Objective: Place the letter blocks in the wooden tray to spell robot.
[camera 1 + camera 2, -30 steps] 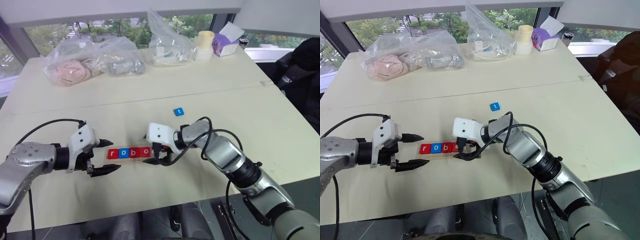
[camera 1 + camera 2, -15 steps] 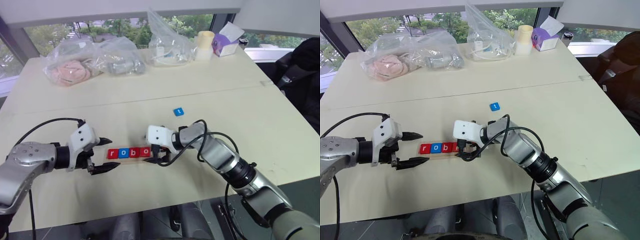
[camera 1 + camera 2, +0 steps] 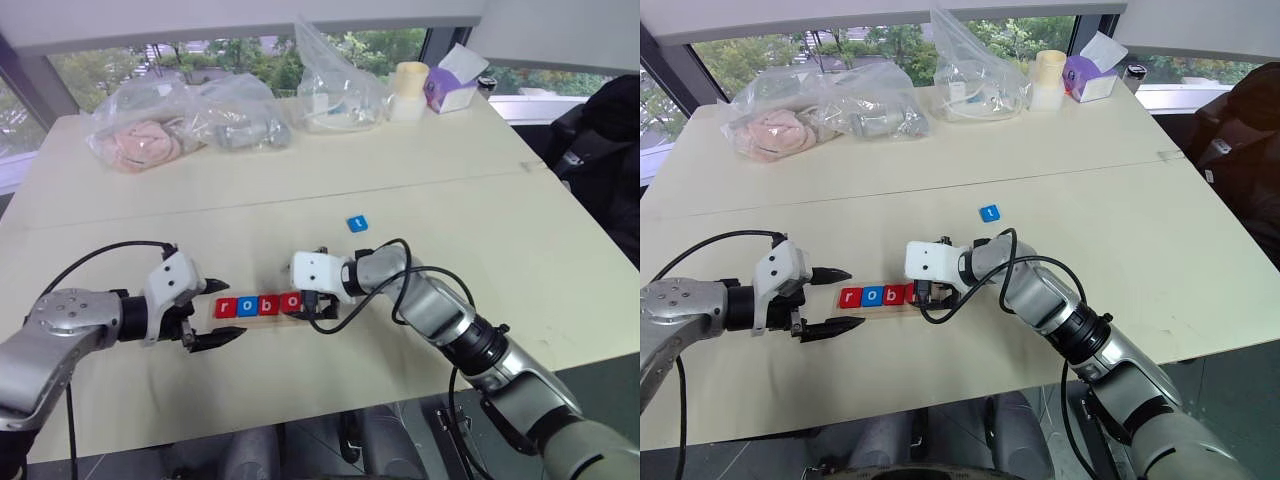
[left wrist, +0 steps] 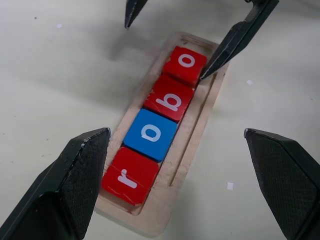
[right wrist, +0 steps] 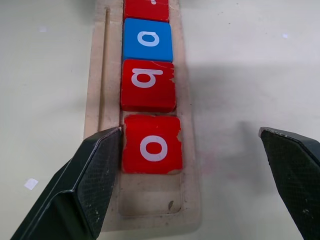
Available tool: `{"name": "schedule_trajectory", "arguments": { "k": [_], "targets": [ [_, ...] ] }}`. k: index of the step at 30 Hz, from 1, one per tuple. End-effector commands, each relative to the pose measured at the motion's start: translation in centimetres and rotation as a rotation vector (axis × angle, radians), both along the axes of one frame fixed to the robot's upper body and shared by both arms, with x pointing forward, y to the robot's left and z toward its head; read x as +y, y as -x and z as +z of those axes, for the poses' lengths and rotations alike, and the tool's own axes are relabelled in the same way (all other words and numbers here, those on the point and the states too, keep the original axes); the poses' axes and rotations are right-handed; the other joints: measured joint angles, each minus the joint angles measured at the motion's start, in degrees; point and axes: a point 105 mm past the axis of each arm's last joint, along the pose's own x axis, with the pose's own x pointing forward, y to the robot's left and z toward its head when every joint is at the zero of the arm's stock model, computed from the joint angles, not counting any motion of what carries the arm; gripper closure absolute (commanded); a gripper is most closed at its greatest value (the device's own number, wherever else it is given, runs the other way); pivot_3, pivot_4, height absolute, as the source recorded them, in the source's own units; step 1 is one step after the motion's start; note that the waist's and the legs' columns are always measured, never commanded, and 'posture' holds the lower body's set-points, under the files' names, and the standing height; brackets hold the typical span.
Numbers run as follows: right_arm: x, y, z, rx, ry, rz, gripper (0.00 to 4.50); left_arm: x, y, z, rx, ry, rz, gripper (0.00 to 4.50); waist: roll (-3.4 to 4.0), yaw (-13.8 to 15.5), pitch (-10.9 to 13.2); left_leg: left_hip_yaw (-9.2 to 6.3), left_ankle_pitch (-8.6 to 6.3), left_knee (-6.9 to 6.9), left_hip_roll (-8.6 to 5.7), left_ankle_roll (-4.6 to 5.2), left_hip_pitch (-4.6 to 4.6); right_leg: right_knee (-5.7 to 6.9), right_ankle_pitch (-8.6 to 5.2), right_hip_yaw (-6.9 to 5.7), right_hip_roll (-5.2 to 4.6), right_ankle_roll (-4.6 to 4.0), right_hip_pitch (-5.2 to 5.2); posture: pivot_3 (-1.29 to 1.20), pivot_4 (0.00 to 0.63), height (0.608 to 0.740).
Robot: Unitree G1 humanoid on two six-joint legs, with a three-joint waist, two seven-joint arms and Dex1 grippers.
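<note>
The wooden tray [image 4: 195, 140] lies near the table's front edge. It holds a red r [image 4: 131, 176], a blue o [image 4: 150, 134], a red b [image 4: 170, 101] and a red o [image 5: 152, 145] in a row. The slot's right end [image 5: 150, 197] is bare. A blue t block [image 3: 357, 223] lies alone on the table, farther back and to the right. My left gripper [image 3: 235, 310] stands open at the tray's left end, its fingers on either side of the r. My right gripper [image 5: 190, 131] is open at the right end, with one finger [image 5: 85, 185] beside the red o.
Clear plastic bags [image 3: 180, 120] with soft items sit along the table's far side. Beside them stand a pale cup [image 3: 408, 88] and a purple tissue box [image 3: 452, 85]. A dark chair [image 3: 600, 150] stands past the table's right edge.
My right gripper has rolled its wrist and edged a little closer to the tray's right end. The left gripper and the blocks have stayed put.
</note>
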Motion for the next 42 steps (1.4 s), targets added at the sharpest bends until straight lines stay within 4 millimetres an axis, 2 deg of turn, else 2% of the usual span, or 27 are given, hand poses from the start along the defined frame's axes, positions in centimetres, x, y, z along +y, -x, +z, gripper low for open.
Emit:
{"name": "schedule_trajectory", "arguments": {
  "k": [1, 5, 7, 9, 10, 13, 16, 17, 20, 24, 27, 32, 37, 40, 42],
  "targets": [
    [0.7, 0.0, 1.8, -0.032, -0.055, 0.021, 0.06, -0.5, -0.3, 0.5, -0.041, 0.003, -0.012, 0.0, -0.02, 0.0, 0.0, 0.0, 0.0, 0.0, 0.0, 0.0, 0.0, 0.0, 0.0, 0.0, 0.0, 0.0, 0.0, 0.0, 0.15, 0.74],
    [1.2, 1.2, 2.8, 0.023, -0.126, 0.062, 0.06, -0.5, -0.3, 0.5, -0.042, 0.006, -0.012, 0.0, -0.02, 0.0, 0.0, -0.01, 0.0, 0.0, 0.0, 0.0, 0.0, 0.01, 0.06, 0.0, 0.01, -0.09, 0.0, 0.0, 0.15, 0.74],
    [1.3, 2.4, 5.9, 0.124, -0.301, 0.105, 0.06, -0.5, -0.3, 0.6, -0.041, 0.008, -0.013, 0.0, -0.01, 0.0, 0.0, -0.01, 0.0, 0.0, 0.0, 0.0, 0.0, 0.01, 0.06, 0.0, 0.01, -0.09, 0.0, 0.0, 0.15, 0.74],
    [0.5, 2.6, 9.0, 0.205, -0.456, 0.104, 0.06, -0.5, -0.5, 1.0, -0.049, 0.02, -0.015, 0.0, -0.02, 0.1, 0.0, -0.01, 0.0, 0.0, 0.0, 0.0, -0.01, 0.02, 0.08, 0.0, 0.01, -0.07, 0.01, 0.0, 0.15, 0.74],
    [-0.1, 2.2, 10.2, 0.232, -0.511, 0.079, 0.06, -0.7, -0.6, 1.3, -0.058, 0.029, -0.018, 0.0, -0.02, 0.1, 0.0, -0.02, 0.0, 0.0, 0.0, 0.0, -0.01, 0.02, 0.08, 0.0, 0.01, -0.07, 0.01, 0.0, 0.15, 0.74],
    [-3.4, -1.2, 13.1, 0.262, -0.676, -0.156, 0.06, -1.3, -1.5, 3.5, -0.129, 0.091, -0.009, 0.0, -0.02, 0.3, 0.0, -0.03, 0.0, 0.05, 0.0, 0.0, 0.04, 0.02, 0.08, -0.01, -0.01, -0.08, 0.1, 0.0, 0.15, 0.74],
    [-7.1, -4.3, 13.7, 0.234, -0.765, -0.409, 0.06, -1.9, -3.6, 6.3, -0.276, 0.175, 0.052, 0.0, -0.05, 1.0, 0.0, -0.06, 0.01, 0.13, -0.03, -0.01, 0.06, 0.0, 0.1, -0.04, -0.05, -0.1, 0.21, 0.0, 0.15, 0.74],
    [-7.8, -5.0, 13.2, 0.232, -0.764, -0.477, 0.06, -2.1, -4.2, 6.9, -0.296, 0.197, 0.067, 0.0, -0.07, 1.1, 0.0, -0.05, 0.01, 0.13, -0.03, -0.01, 0.09, -0.02, 0.1, -0.04, -0.05, -0.1, 0.26, 0.0, 0.15, 0.74],
    [-10.5, -7.0, 8.8, 0.258, -0.676, -0.736, 0.06, -3.5, -4.8, 7.4, -0.306, 0.219, 0.029, 0.0, -0.07, 0.9, -0.1, -0.03, 0.01, 0.06, -0.06, 0.0, 0.1, -0.04, 0.1, 0.0, -0.03, -0.08, 0.26, 0.0, 0.15, 0.74],
    [-11.3, -8.7, 4.8, 0.238, -0.61, -0.933, 0.06, -4.2, -4.9, 5.8, -0.249, 0.167, -0.021, 0.0, -0.05, -0.1, 0.0, -0.02, 0.01, -0.06, -0.05, 0.01, 0.09, -0.05, 0.19, 0.04, -0.01, 0.18, 0.23, 0.0, 0.15, 0.74],
    [-11.0, -9.4, 2.8, 0.216, -0.564, -0.943, 0.06, -3.5, -5.0, 4.4, -0.228, 0.095, -0.035, 0.0, -0.04, -0.5, 0.0, -0.01, 0.01, -0.06, -0.05, 0.02, 0.06, 0.02, 0.2, 0.1, 0.06, 0.19, 0.1, 0.0, 0.15, 0.74],
    [-11.1, -10.3, 0.7, 0.195, -0.527, -0.944, 0.06, -2.7, -5.6, 4.1, -0.222, 0.092, -0.017, 0.0, -0.05, -0.2, 0.0, -0.04, 0.01, -0.02, -0.02, 0.02, 0.07, 0.05, 0.19, 0.1, 0.11, 0.15, 0.09, 0.0, 0.15, 0.74],
    [-9.5, -10.7, 0.3, 0.189, -0.532, -0.91, 0.06, -2.1, -5.4, 2.8, -0.206, 0.048, 0.004, 0.0, -0.05, -0.5, 0.0, -0.01, 0.01, 0.04, -0.03, 0.02, 0.06, 0.03, 0.19, 0.13, 0.05, 0.15, 0.13, 0.0, 0.15, 0.74],
    [-9.3, -11.2, -0.3, 0.161, -0.502, -0.947, 0.06, -2.1, -5.2, 2.4, -0.203, 0.041, 0.002, 0.0, -0.05, -0.6, 0.0, 0.0, 0.01, -0.02, -0.01, 0.02, 0.1, 0.04, 0.2, 0.17, 0.1, 0.16, 0.12, 0.0, 0.15, 0.74],
    [-9.5, -11.4, -0.6, 0.148, -0.478, -0.976, 0.59, -2.1, -5.0, 2.5, -0.204, 0.043, 0.005, 0.0, -0.05, -0.4, 0.0, -0.01, 0.01, -0.02, 0.0, 0.02, 0.12, 0.07, 0.2, 0.17, 0.11, 0.15, 0.12, 0.0, 0.15, 0.74]
  ]
}}
